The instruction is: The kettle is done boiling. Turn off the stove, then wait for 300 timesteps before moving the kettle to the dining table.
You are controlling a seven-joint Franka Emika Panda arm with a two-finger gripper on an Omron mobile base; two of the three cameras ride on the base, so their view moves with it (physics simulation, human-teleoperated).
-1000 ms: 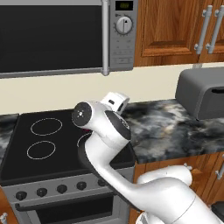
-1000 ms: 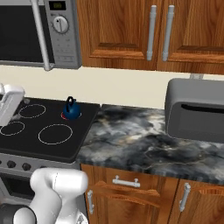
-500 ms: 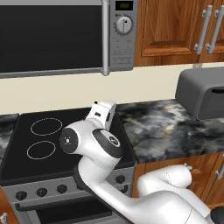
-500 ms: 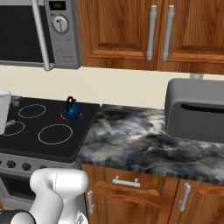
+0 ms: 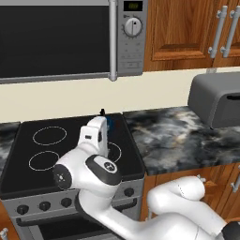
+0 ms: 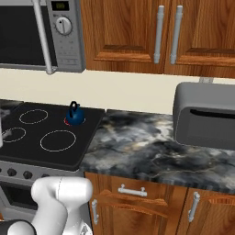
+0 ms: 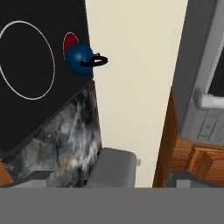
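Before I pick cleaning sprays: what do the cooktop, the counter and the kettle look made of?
Cooktop: smooth black glass by the look, flat with thin white rings. Counter: polished stone, probably marble or granite, with grey-black veining. Kettle: likely enamelled or painted metal, plain dark blue with a thin black handle; the render leaves that open.

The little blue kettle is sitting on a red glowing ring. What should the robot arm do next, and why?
Probably bring its hand down to the row of dark knobs on the steel stove front. The small dark-blue kettle sits on a red glowing burner ring at the back right of the black glass cooktop, so the heat looks on and should go off first.
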